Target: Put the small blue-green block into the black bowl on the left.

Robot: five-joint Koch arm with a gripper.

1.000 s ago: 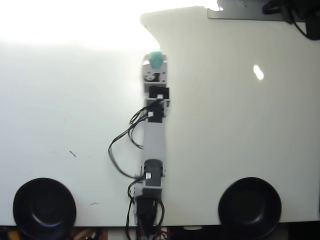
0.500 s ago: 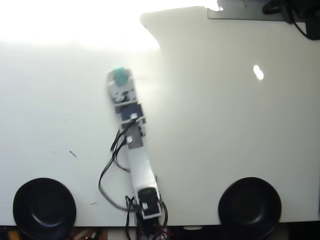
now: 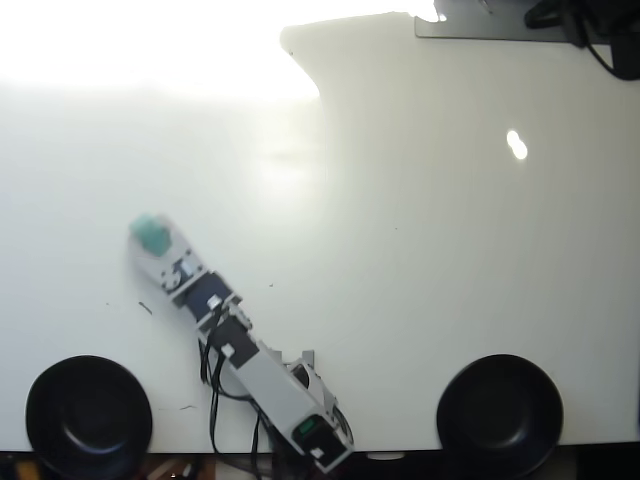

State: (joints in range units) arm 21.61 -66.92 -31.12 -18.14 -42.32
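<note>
In the overhead view the arm reaches from the table's bottom edge up and to the left. Its gripper (image 3: 152, 236) is shut on the small blue-green block (image 3: 151, 233), a teal lump at the arm's tip, blurred by motion. The black bowl (image 3: 89, 416) sits at the bottom left corner, below and left of the gripper and well apart from it. Nothing lies inside that bowl.
A second black bowl (image 3: 499, 413) sits at the bottom right. Black cables (image 3: 212, 400) loop beside the arm's base. A grey plate (image 3: 480, 25) and dark gear lie at the top right. Strong glare washes out the upper left of the white table (image 3: 420, 250).
The arm has swung left from pointing straight up the view, carrying the block down and leftward toward the bottom left bowl.
</note>
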